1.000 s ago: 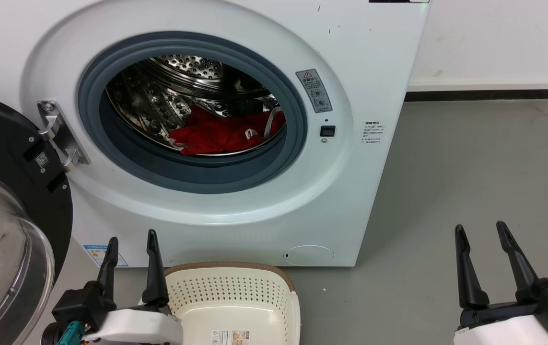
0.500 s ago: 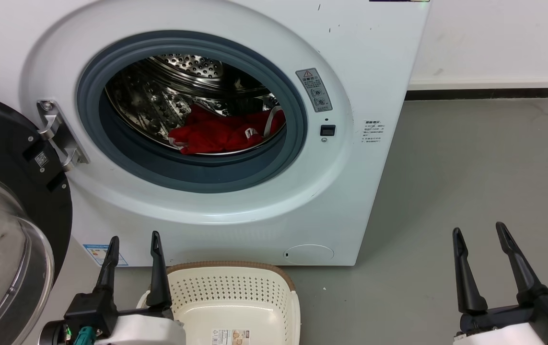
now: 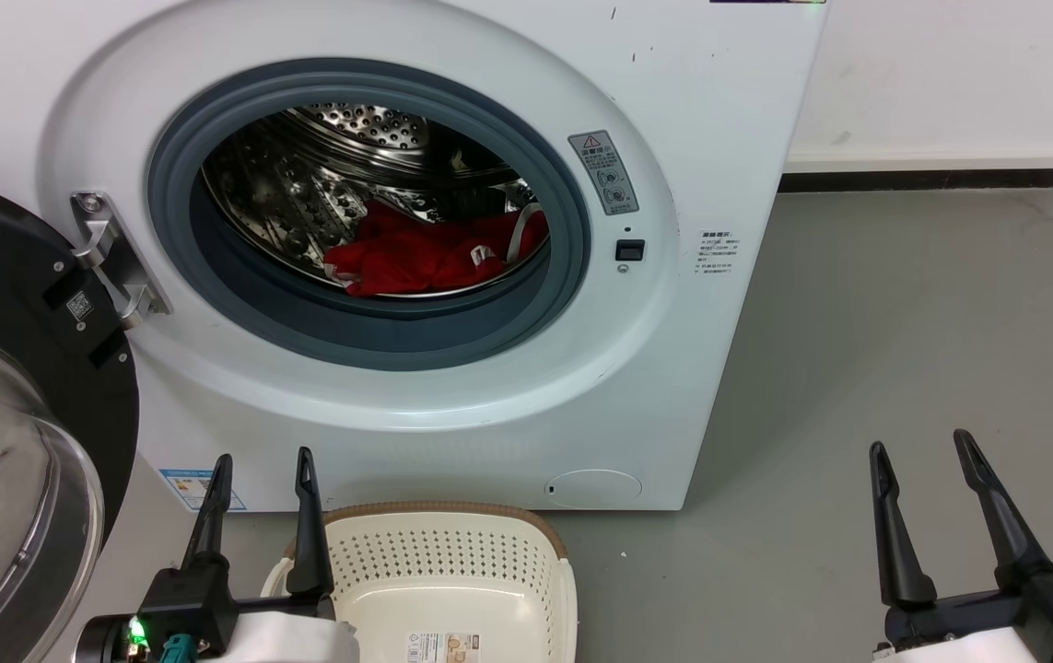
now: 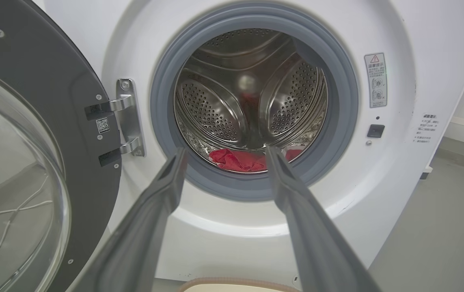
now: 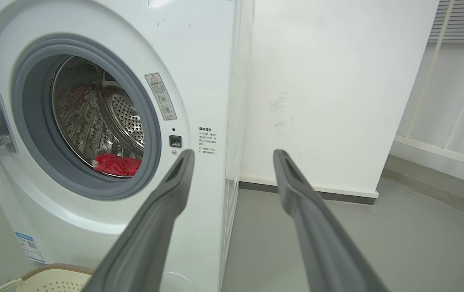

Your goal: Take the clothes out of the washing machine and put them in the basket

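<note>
**Red jersey in the open washer; both grippers spread and empty**

At far left the black-rimmed glass door [image 3: 19, 442] stands swung open on a metal hinge [image 3: 116, 262]. Just right of it, low in the head view, the left gripper [image 3: 264, 455] points upward, its two dark fingers parted and holding nothing; in its wrist view those fingers frame the porthole from outside. Beside that gripper, at bottom centre, the cream basket [image 3: 448, 509] with a brown rim sits on the floor, close against the front of the white washing machine [image 3: 719, 120]. Above the basket a grey gasket [image 3: 369, 345] rings the round opening. Inside, the red jersey [image 3: 425, 262] with white trim lies crumpled on the bottom of the perforated steel drum [image 3: 305, 193], towards the front. A warning sticker [image 3: 602, 173] sits on the white panel right of the opening; further right come grey floor [image 3: 904, 322] and a white wall [image 3: 931, 74]. At lower right the right gripper [image 3: 918, 440] points upward over the floor, well apart from the washer, its fingers spread wide around nothing.
</note>
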